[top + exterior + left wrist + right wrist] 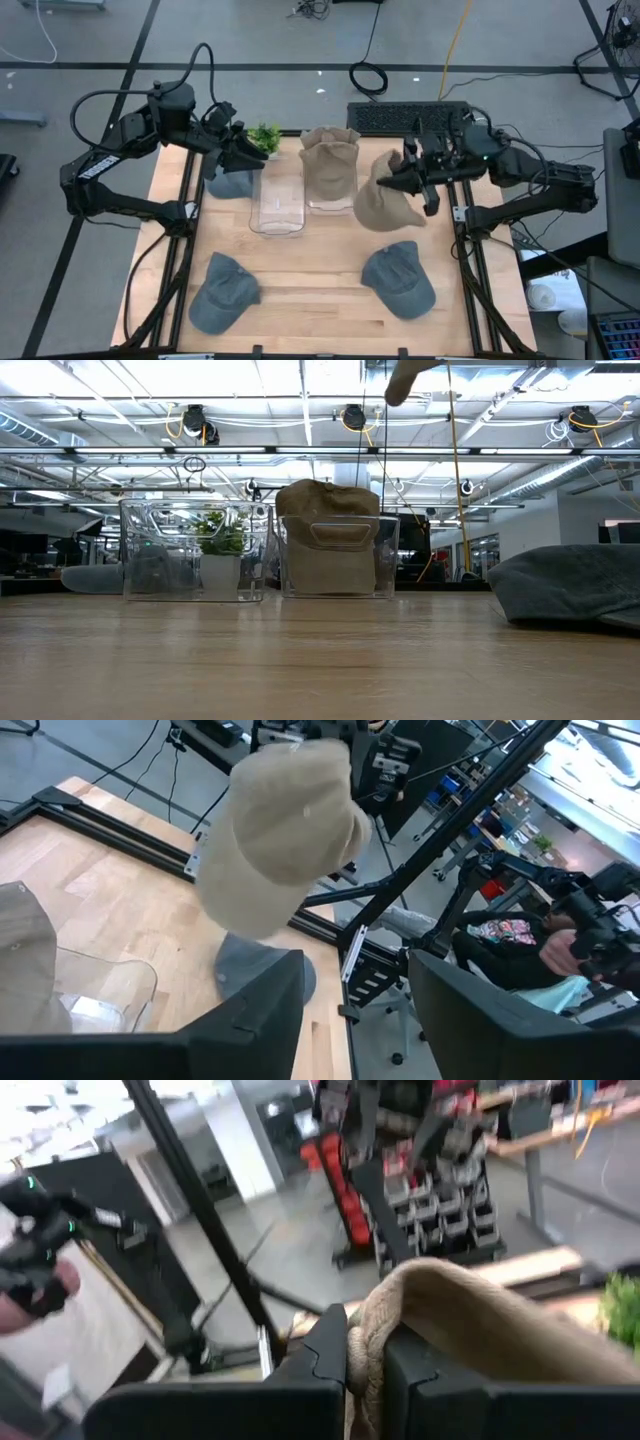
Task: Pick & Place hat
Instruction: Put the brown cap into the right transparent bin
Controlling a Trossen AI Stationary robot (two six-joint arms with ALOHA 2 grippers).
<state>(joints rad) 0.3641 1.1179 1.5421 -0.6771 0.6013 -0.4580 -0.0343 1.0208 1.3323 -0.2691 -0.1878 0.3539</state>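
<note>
Hats are partly sorted: we see one tan hat (pixel 329 165) in a clear bin (pixel 330 200), our right tool (pixel 405 180) pinching another tan hat (pixel 385 200) in the air, our left tool (pixel 237 152) open and empty, and three blue hats (pixel 400 280) waiting on the tabletop (pixel 310 290).

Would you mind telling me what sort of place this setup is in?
Probably a robotics lab or workshop: exposed ceiling pipes over an open floor, cables trailing across it, and parts bins beyond the table.
</note>
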